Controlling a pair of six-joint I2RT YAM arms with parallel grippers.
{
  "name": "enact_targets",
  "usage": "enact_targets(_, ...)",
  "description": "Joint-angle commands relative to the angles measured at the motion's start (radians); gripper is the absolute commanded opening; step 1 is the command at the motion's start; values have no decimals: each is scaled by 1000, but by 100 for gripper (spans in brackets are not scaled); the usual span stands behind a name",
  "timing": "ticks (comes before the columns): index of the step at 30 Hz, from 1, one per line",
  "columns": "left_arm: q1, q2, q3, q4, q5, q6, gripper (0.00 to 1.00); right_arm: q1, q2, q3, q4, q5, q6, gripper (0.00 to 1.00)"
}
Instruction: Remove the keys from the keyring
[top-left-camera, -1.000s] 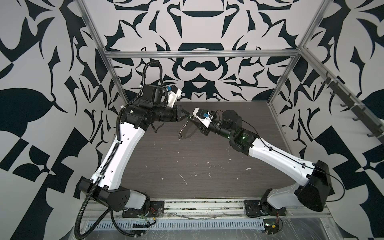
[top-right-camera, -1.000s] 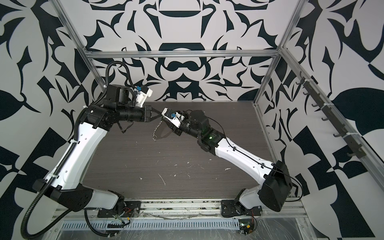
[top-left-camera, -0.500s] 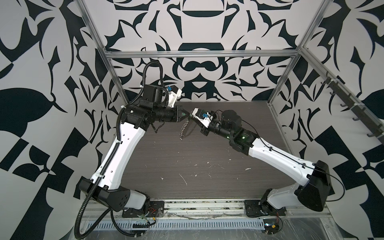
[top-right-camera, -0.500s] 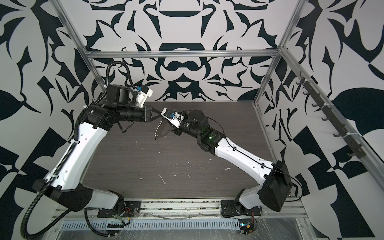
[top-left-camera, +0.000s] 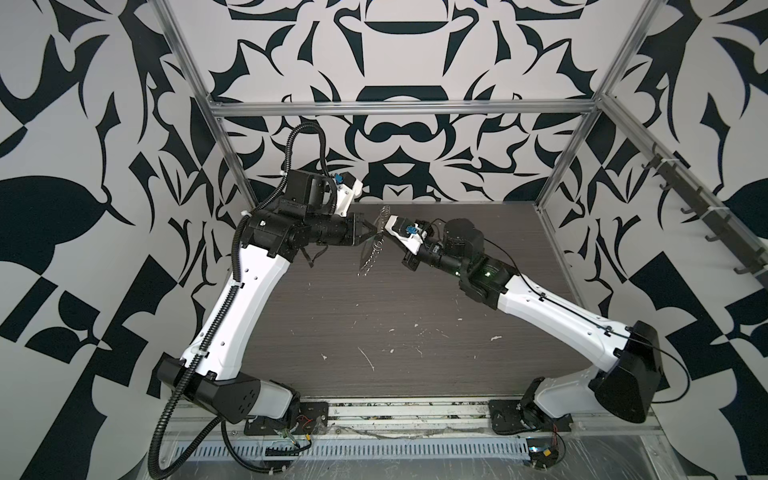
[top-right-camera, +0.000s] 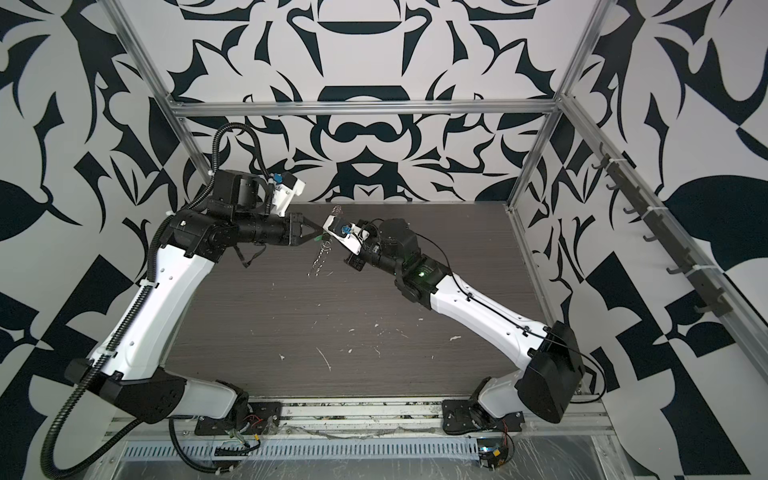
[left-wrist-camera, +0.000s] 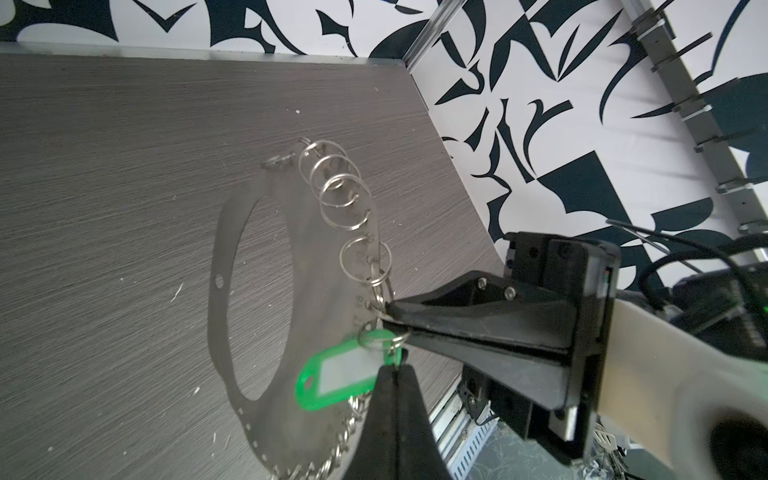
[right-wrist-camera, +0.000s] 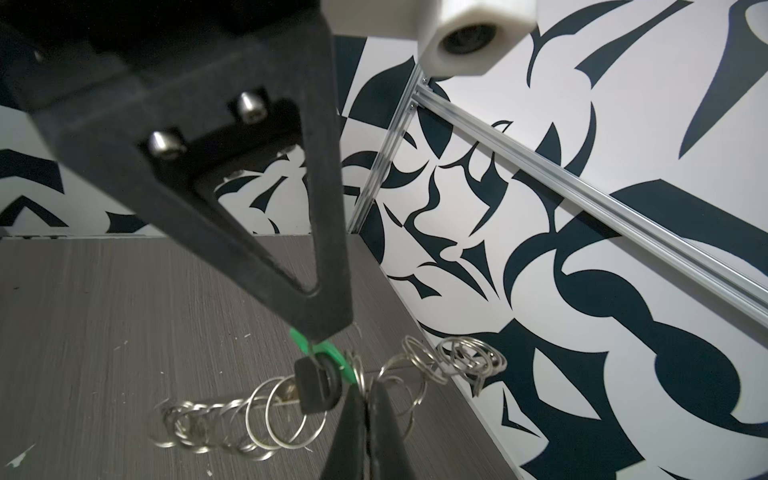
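Start at the near edge of your dark wood-grain tabletop (top-left-camera: 374, 332). The left arm's base sits at about 7 o'clock and the right arm's at 5 o'clock. Both arms rise and lean inward with their elbows out. They meet nose to nose above the table at about 12 o'clock, short of the back wall.

Your left gripper (top-left-camera: 371, 235) points toward 3 o'clock. Its jaws are pressed together on the keys (left-wrist-camera: 336, 378), a small dark metal key joined to a bright green rectangular plastic tag, nipping the tag's end. Your right gripper (left-wrist-camera: 388, 311) points toward 10 o'clock. Its jaws are closed tight on the edge of the keyring (left-wrist-camera: 307, 266), a large thin pale flat loop, at one of the small shiny silver split rings (left-wrist-camera: 332, 166) strung along it.

In both top views the right gripper's tips hide under the white wrist camera housing (top-left-camera: 401, 232), and the keyring shows only edge-on as a faint glinting streak. You can't make out the key's blade; only its dark head shows, slightly blurred, in the right wrist view.

The keys sit between the two sets of tips, touching the left pair and just beside the right. The keyring hangs from there toward 6 o'clock. You can't tell whether its low end touches the table.
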Motion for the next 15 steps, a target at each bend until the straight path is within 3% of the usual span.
enact_targets(1, 24, -5, 44, -104, -13, 44, 0, -34, -69, -13, 129, -103, 76, 0)
enact_targets(15, 53, -2, -41, 31, 156, -4, 0, -153, -73, -126, 538, -375, 440, 0)
